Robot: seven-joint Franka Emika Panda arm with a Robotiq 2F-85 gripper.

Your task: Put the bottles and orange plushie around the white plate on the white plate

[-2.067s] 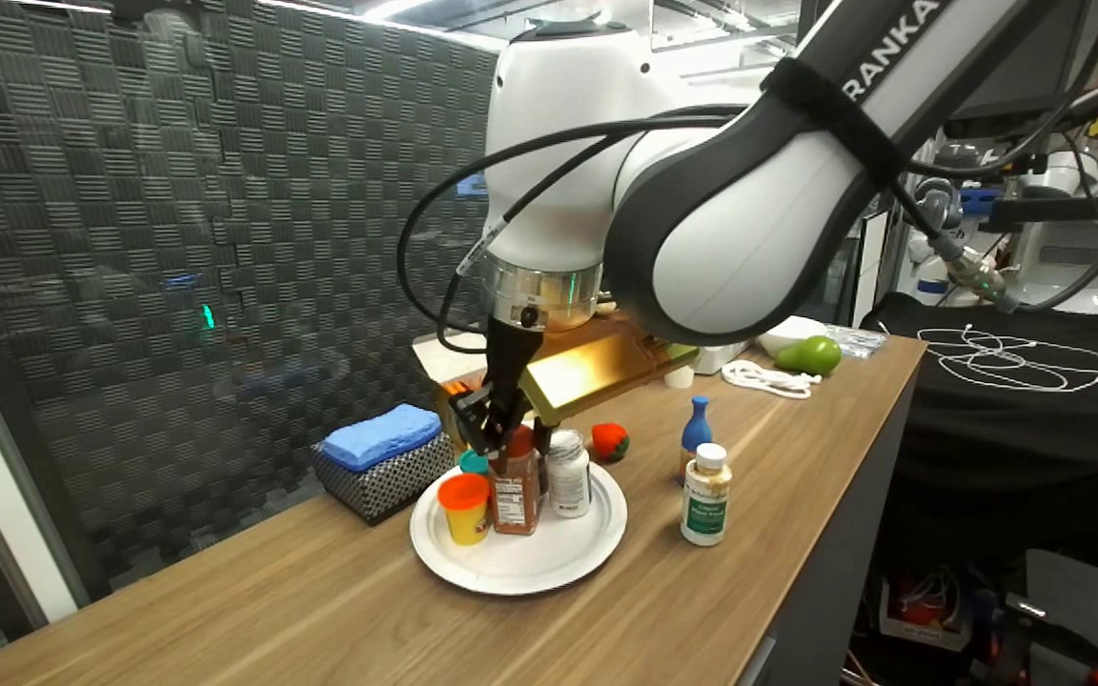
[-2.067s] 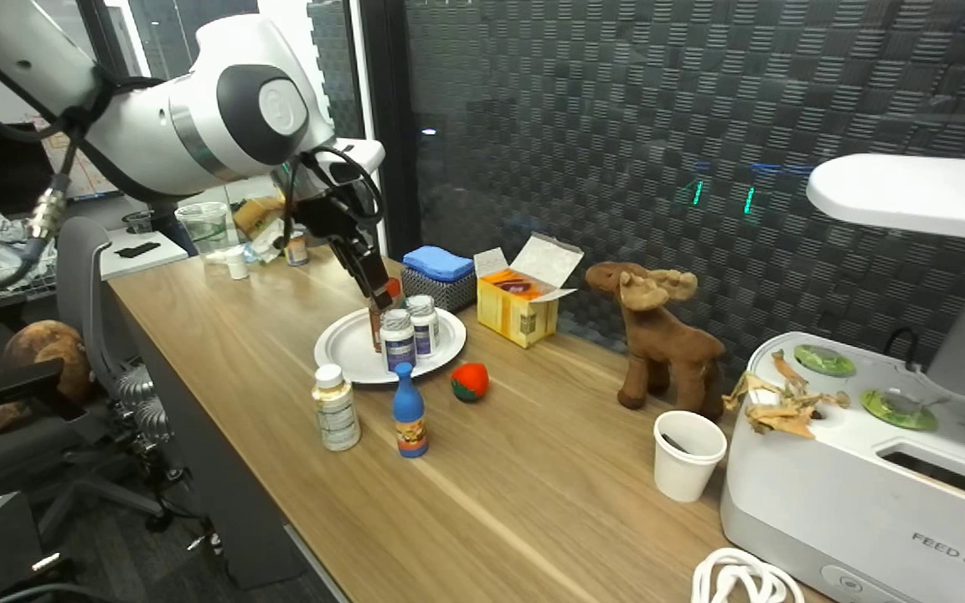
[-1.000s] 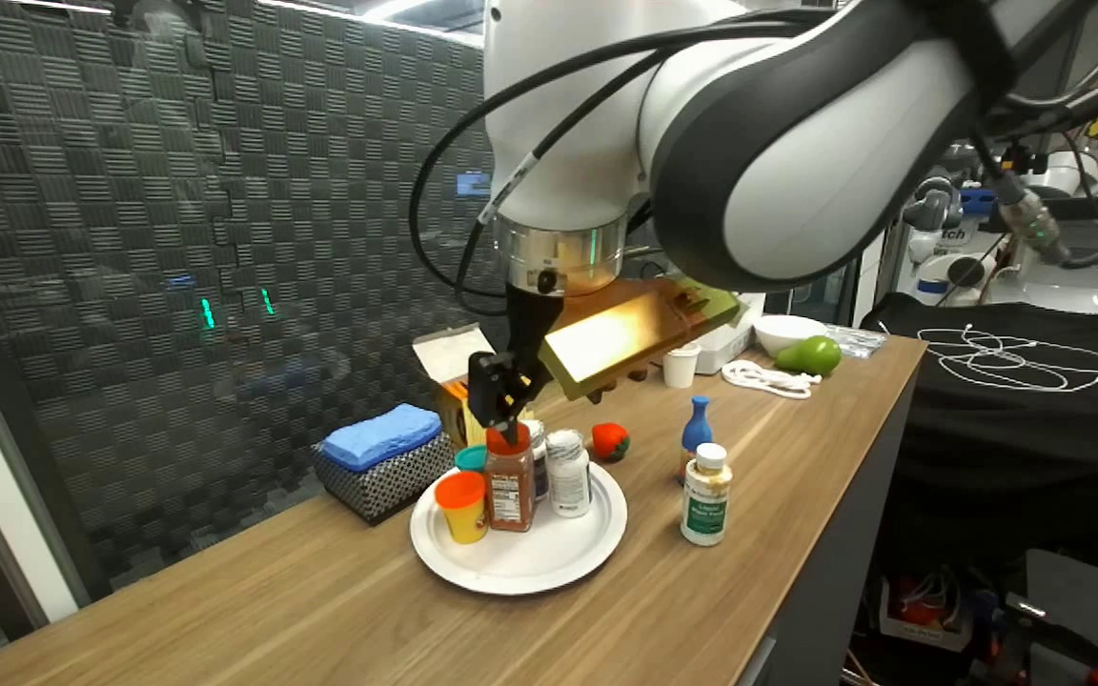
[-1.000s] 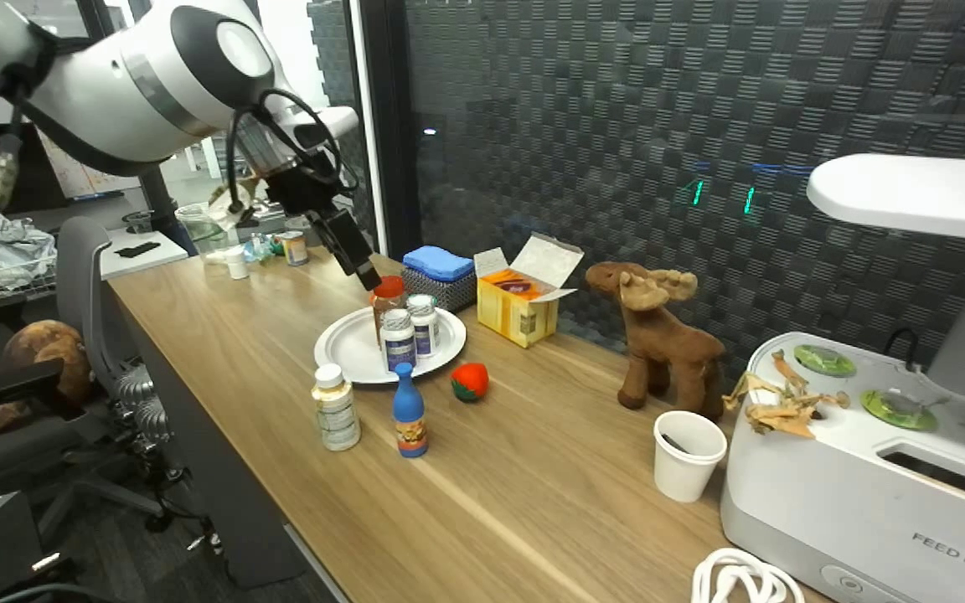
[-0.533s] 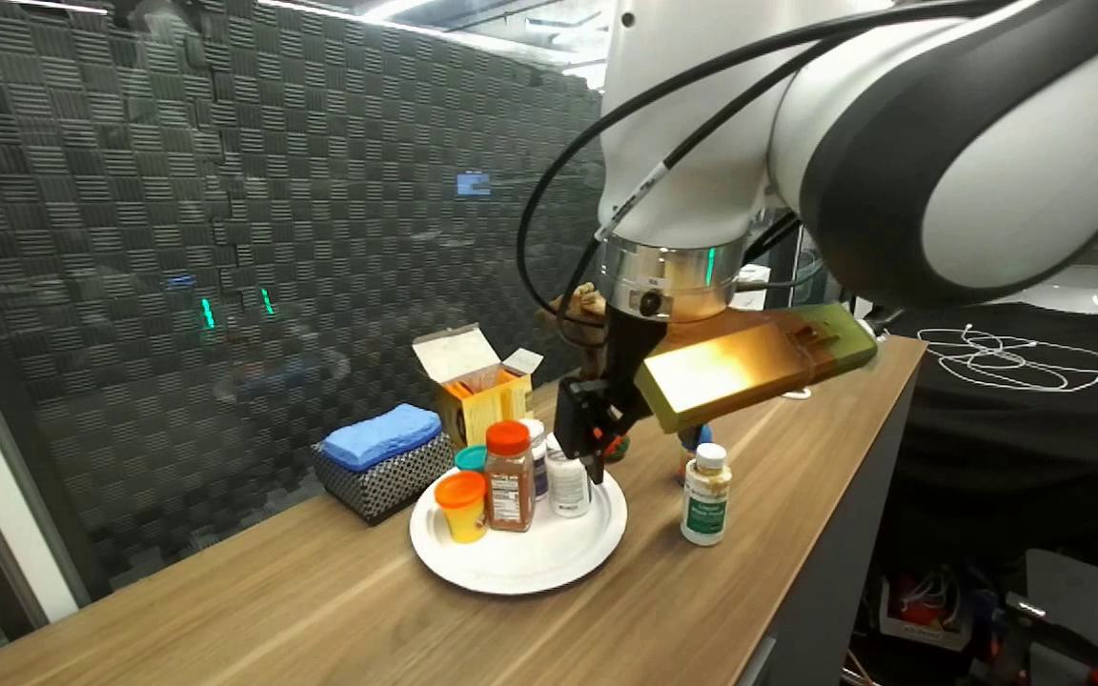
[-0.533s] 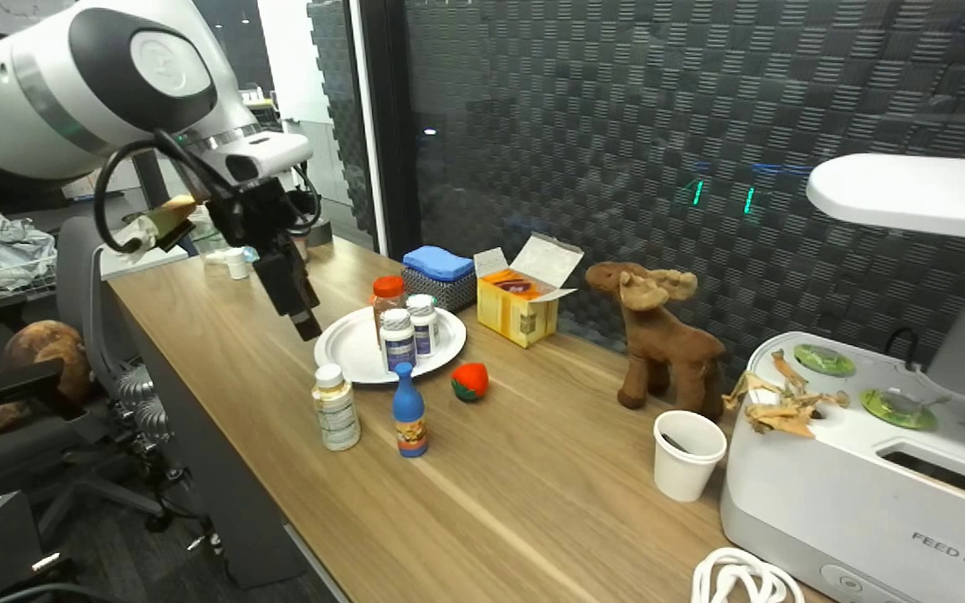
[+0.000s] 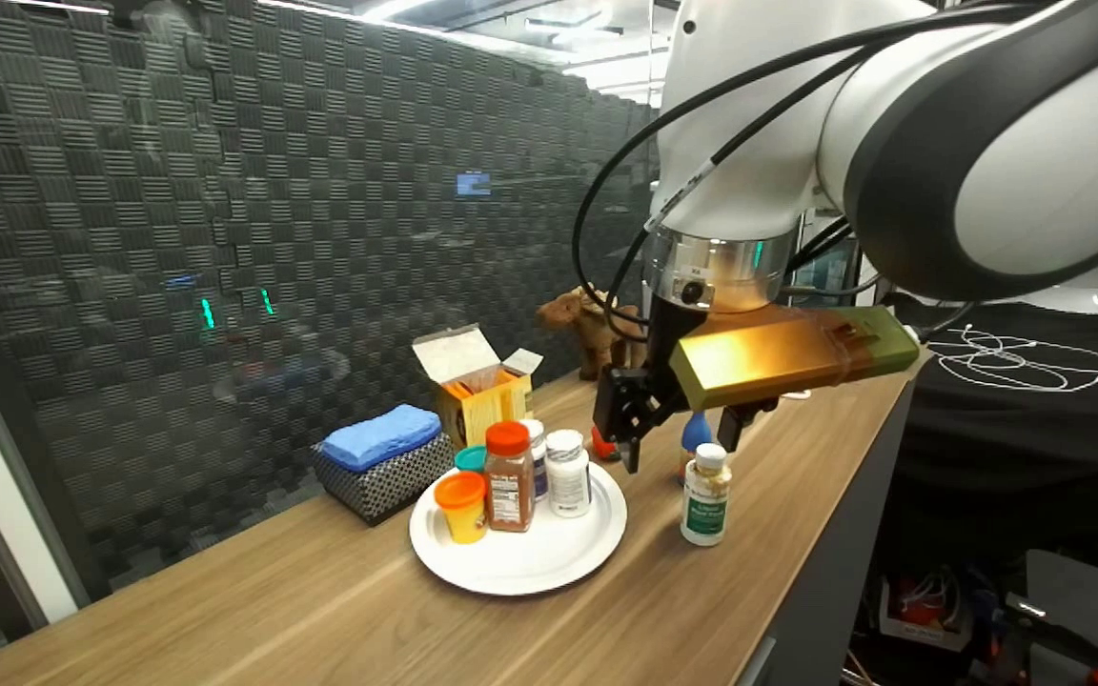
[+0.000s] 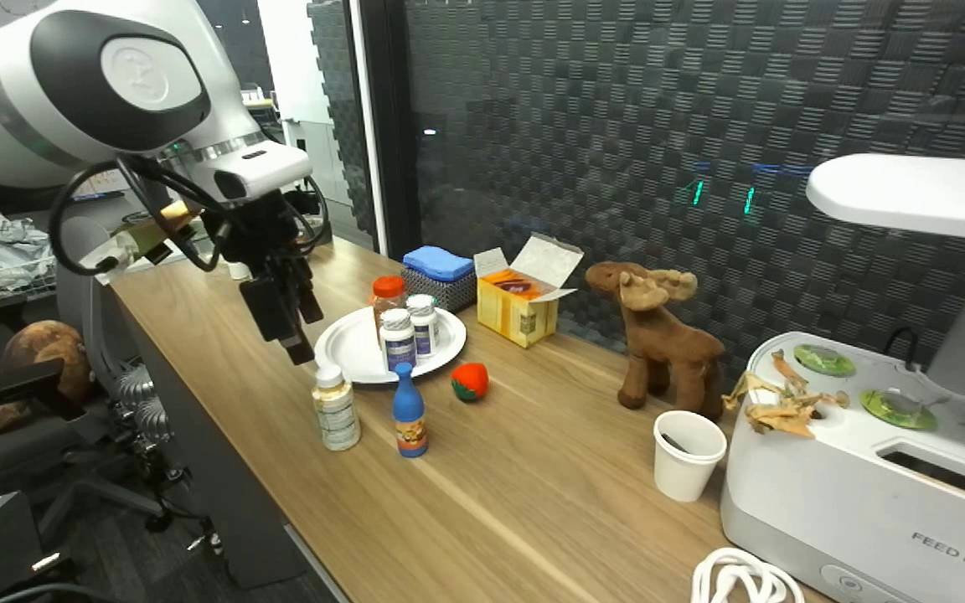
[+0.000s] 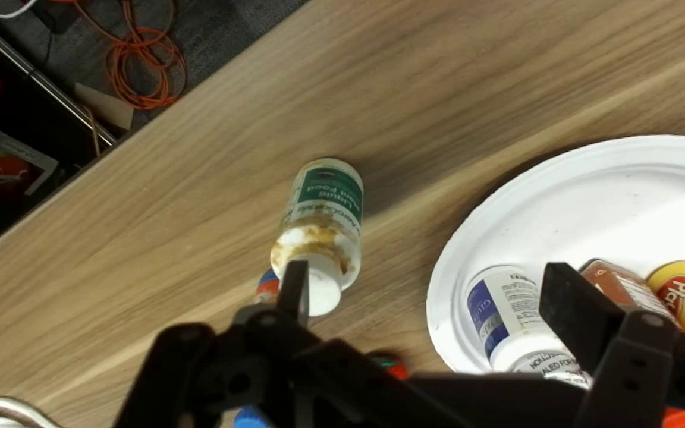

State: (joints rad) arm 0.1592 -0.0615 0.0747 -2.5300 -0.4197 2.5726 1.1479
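Observation:
The white plate [image 7: 518, 572] bears a red-capped bottle [image 7: 511, 491], two white bottles [image 8: 399, 339] with purple labels, a yellow tub [image 7: 465, 519] with an orange lid and a teal-lidded tub [image 7: 471, 459]. Off the plate stand a white-capped plant food bottle [image 7: 706, 505] and a slim blue bottle [image 8: 409, 414], both upright. The orange plushie [image 8: 470, 382], red-orange with green, lies beside the plate; my gripper partly hides it in the wrist view. Above the counter, between plate and plant food bottle, my gripper [image 9: 426, 285] is open and holds nothing. One finger [image 9: 295, 288] overlaps that bottle's cap in the wrist view.
Behind the plate are an open yellow box [image 7: 487, 410] and a patterned box with a blue cloth [image 7: 382, 438]. A brown moose plush [image 8: 667, 343], paper cup [image 8: 688, 461] and white planter [image 8: 834, 486] stand farther along. The counter's edge [image 7: 821, 529] runs beyond the plant food bottle.
From around the red-capped bottle, my open gripper has risen clear and swung over to the plant food bottle's side. That bottle stays upright on the plate.

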